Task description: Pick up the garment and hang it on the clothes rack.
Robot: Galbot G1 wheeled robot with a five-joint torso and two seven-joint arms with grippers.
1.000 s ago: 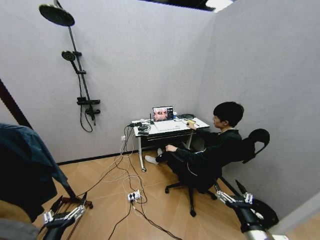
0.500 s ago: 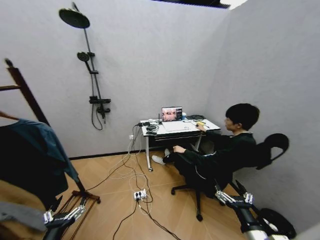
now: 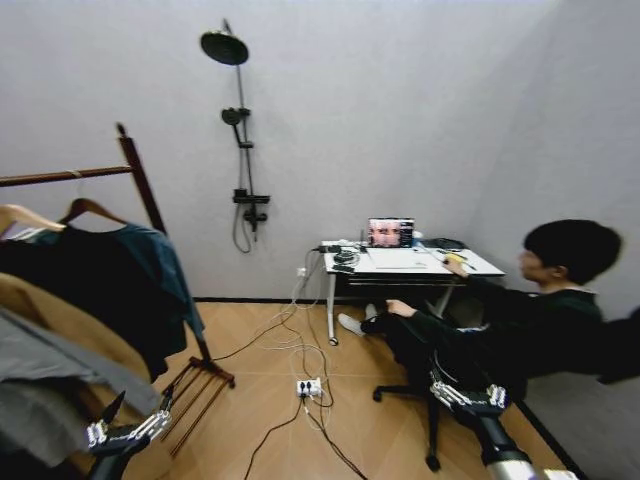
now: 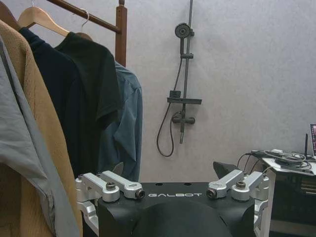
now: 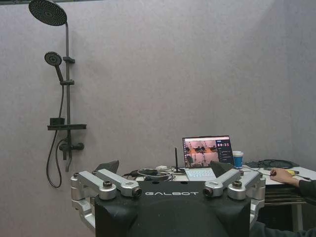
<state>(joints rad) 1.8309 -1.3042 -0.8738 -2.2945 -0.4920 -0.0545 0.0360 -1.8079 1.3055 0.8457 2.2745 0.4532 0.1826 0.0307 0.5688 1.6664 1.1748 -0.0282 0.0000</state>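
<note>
Head cam: the clothes rack (image 3: 141,192) is at my 9 o'clock, its bar running off frame toward 9 and its slatted foot on the wood floor at about 7. The garment (image 3: 167,262), the teal-blue one, already hangs on the bar, last in the row and right up against the post; I can't make out its hanger. Pressed against it on the side away from the post is a black garment (image 3: 88,285) on a wooden hanger (image 3: 90,208), then a tan coat (image 3: 62,318) and a grey garment (image 3: 45,385) nearer me. The left gripper (image 3: 140,403) is low at 7 o'clock, just in front of the grey and tan cloth, well below the bar, fingers spread and holding nothing. The right gripper (image 3: 462,386) is low at 5 o'clock, well away from the rack, also spread and empty. The left wrist cam confirms it: the left gripper (image 4: 170,168) is released, both tips wide apart, pointing past the rack (image 4: 121,30) with the garment (image 4: 127,129) hanging straight down just behind the black garment (image 4: 96,98), and the tan coat (image 4: 30,128) and grey garment (image 4: 17,123) close alongside. On the right wrist cam the right gripper (image 5: 163,167) is released too, facing the bare wall, a shower fixture (image 5: 58,98) and a desk with a laptop (image 5: 206,153). In the head view the shower fixture (image 3: 241,135) is at 11, the desk (image 3: 410,262) at about 3, and a power strip (image 3: 308,386) with loose cables lies on the floor at 6.
</note>
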